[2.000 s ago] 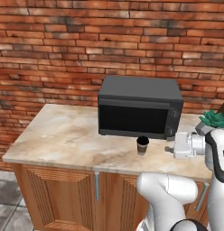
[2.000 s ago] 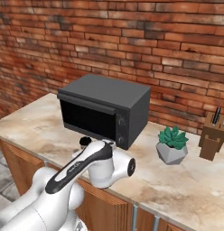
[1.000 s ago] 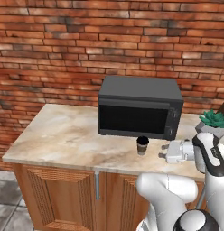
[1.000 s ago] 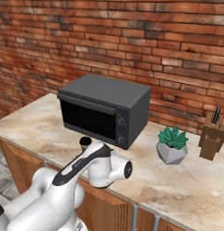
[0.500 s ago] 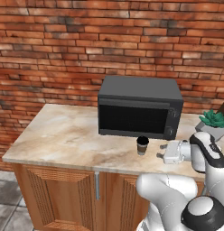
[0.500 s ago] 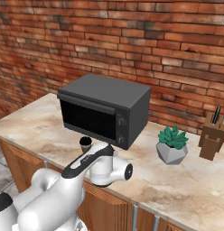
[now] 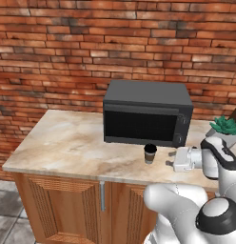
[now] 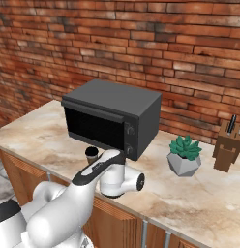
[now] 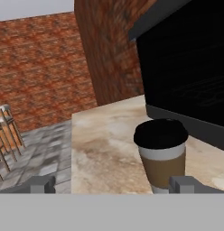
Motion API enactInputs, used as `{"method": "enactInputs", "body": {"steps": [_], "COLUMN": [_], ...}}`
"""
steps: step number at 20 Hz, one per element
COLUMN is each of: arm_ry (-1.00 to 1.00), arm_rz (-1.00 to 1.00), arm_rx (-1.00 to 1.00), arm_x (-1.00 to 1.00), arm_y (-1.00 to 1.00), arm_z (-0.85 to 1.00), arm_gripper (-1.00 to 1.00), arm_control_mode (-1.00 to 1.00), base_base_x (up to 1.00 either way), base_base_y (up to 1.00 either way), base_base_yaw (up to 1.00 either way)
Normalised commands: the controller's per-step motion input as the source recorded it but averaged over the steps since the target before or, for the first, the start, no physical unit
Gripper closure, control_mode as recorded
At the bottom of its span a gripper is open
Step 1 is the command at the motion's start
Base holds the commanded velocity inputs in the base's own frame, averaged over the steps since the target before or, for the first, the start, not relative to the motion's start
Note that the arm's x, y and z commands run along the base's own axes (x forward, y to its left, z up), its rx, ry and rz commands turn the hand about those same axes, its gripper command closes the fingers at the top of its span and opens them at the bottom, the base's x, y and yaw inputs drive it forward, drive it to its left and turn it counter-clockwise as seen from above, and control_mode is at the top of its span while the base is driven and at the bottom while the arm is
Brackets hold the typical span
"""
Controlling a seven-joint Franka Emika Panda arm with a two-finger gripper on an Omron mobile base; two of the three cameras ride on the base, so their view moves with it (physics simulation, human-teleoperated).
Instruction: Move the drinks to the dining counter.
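Note:
One of the drinks, a short dark coffee cup with a tan sleeve, stands on the marble counter just in front of the black microwave. My gripper hovers low over the counter right of the cup and points at it, a short gap away. In the hand view the cup stands upright close ahead, toward the right fingertip. The gripper is open, with nothing between its fingers. From the right base view the cup peeks out behind my arm. The dining counter is out of view.
A brick wall backs the marble counter. A potted succulent and a wooden knife block stand to the right of the microwave. In the hand view, stool legs stand on the grey tiled floor beyond the counter's end.
My hand has sunk a little toward the counter and edged closer to the coffee cup. The jaws stayed open and the cup has not moved.

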Motion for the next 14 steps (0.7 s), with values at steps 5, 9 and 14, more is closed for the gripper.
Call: {"method": "enactInputs", "body": {"steps": [5, 9, 14], "arm_ry": [0.00, 0.00, 0.00], "arm_rz": [0.00, 0.00, 0.00], "arm_rx": [0.00, 0.00, 0.00], "arm_x": [0.00, 0.00, -0.02], "arm_y": [0.23, 0.37, 0.33], "arm_z": [0.00, 0.06, 0.14], "arm_gripper": [-1.00, -1.00, -1.00], "arm_control_mode": [-1.00, -1.00, -1.00], "base_base_x": [0.00, 0.00, 0.00], "base_base_y": [0.00, 0.00, 0.00], "base_base_yaw": [0.00, 0.00, 0.00]}}
